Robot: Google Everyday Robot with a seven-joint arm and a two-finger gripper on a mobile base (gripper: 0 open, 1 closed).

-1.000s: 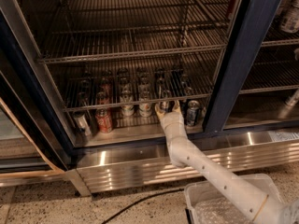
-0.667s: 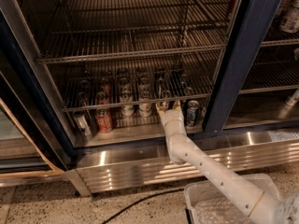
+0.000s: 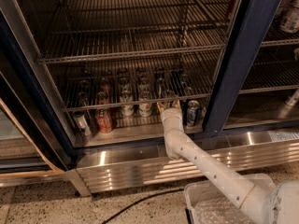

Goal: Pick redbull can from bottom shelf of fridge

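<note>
Robot arm is reaching into the fridge [image 3: 238,69], gripper [image 3: 168,105] hanging low above the bottom shelf [image 3: 133,133]; grip state can't be told. Redbull can [image 3: 192,113] is standing upright just beside it, nr the navy post.

The bottom shelf [image 3: 135,133] of the fridge [image 3: 243,55] was a pale metal floor carrying rows of upright cans. At its front left stood a red can [image 3: 103,119] beside a tilted silver can [image 3: 82,123]. A dark blue can [image 3: 193,113] stood at the right, just beside the gripper [image 3: 169,105], which reached in over the shelf.
</note>
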